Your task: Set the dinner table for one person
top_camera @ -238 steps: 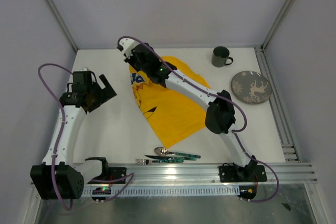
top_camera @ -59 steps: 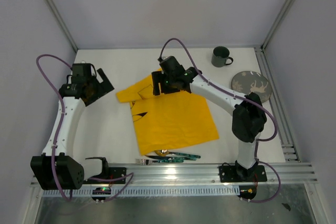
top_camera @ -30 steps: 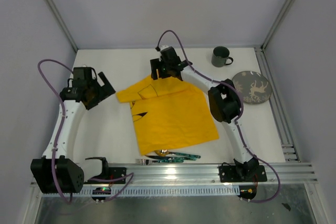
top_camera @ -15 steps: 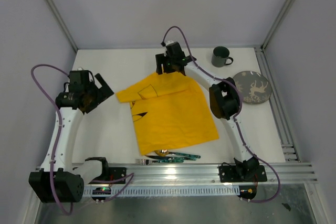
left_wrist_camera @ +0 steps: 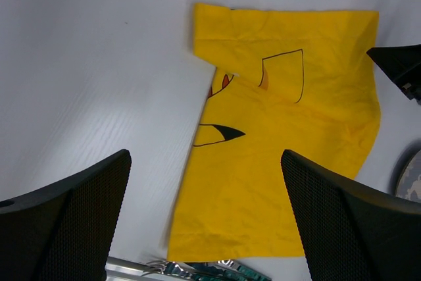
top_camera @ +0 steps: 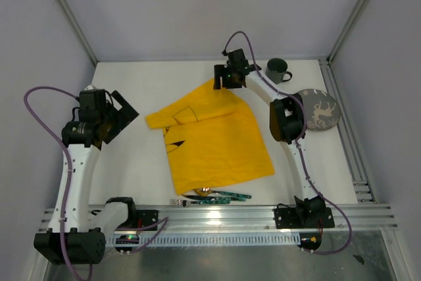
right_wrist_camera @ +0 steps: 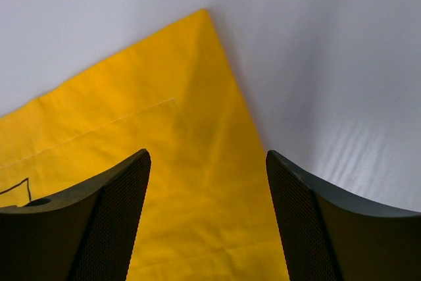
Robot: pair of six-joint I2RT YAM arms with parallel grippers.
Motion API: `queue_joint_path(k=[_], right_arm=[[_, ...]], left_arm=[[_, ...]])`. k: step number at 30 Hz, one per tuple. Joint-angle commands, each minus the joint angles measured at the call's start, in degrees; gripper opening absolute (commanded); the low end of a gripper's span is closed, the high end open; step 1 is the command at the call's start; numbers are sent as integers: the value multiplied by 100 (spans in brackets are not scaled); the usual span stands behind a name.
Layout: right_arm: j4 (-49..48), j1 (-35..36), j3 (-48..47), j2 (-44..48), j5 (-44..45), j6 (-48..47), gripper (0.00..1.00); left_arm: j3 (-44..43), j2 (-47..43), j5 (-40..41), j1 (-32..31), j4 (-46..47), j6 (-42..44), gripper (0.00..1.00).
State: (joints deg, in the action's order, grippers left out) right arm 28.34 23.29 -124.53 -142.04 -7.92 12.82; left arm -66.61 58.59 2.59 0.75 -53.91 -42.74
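Note:
The dinner table [top_camera: 131, 162] is a white tabletop. A yellow cartoon-printed cloth [top_camera: 217, 139] lies spread on its middle, with a folded flap at its left. My right gripper [top_camera: 223, 78] hovers open over the cloth's far corner [right_wrist_camera: 197, 24], nothing between its fingers. My left gripper [top_camera: 122, 113] stands wide open and empty at the left, off the cloth's left corner. In the left wrist view the cloth [left_wrist_camera: 283, 136] fills the space beyond the left gripper [left_wrist_camera: 204, 162]. The right wrist view shows the cloth under the right gripper [right_wrist_camera: 207, 156].
A dark green mug [top_camera: 277, 70] stands at the far right. A dark plate with a deer pattern [top_camera: 316, 110] lies beside it, near the right rail. A spoon, fork and knife [top_camera: 210, 195] lie at the front edge, partly under the cloth's hem [left_wrist_camera: 210, 269].
The right gripper has moved right along the cloth's far edge to its far corner. The left arm has risen a little. The cloth lies as it did a second ago.

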Motion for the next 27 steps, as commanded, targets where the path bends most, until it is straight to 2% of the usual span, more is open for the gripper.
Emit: queue_joint_path(k=[1,7,13,19,23,27], right_arm=[[172,-236,-326,-87,-270,124,75],[313,-264,-196,-193,-805,177,75],[-706,-272,816,457,-1124,423,75],[-269,-272,272,467,-1089,204,75],[-188,-272,402,659,-703,107,76],[-626,-272,1165,1300,35,-69,76]], left_arm=[[-274,-216,110,-5,-137,-216,99],[-230,-278,22,-14,-120,-384,99],[7,-392,31,-5,12,-437,99],[298,-120,-118,-14,363,-437,99],[332,65,-224,-5,600,-498,99],[377,170,-400,-5,864,-472,99]])
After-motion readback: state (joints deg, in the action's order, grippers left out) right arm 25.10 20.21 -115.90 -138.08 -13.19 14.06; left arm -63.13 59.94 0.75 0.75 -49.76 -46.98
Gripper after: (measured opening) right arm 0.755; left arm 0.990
